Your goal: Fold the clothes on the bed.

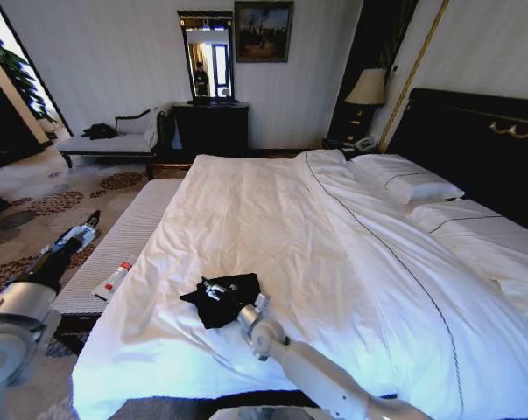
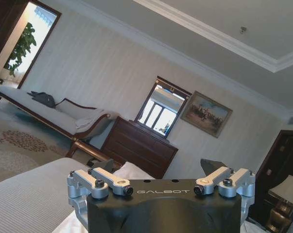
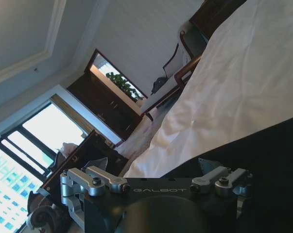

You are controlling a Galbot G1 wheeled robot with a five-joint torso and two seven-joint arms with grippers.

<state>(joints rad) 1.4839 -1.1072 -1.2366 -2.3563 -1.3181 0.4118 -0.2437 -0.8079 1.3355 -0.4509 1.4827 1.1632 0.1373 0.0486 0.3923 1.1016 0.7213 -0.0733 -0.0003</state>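
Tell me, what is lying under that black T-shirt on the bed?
The black T-shirt lies bunched on the white duvet near the bed's foot. The right gripper reaches onto it. Anything beneath the bunched cloth is hidden.

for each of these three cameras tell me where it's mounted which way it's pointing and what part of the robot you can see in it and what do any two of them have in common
Head view: on the robot's head, looking down over the bed at the black T-shirt; both arms show, the right gripper over the shirt, the left gripper out over the carpet.
Left wrist view: on the left wrist, aimed across the room at the dresser and mirror; gripper body shows.
Right wrist view: on the right wrist, low over the T-shirt, facing the duvet.
Shared: head and left wrist views both show the chaise longue.
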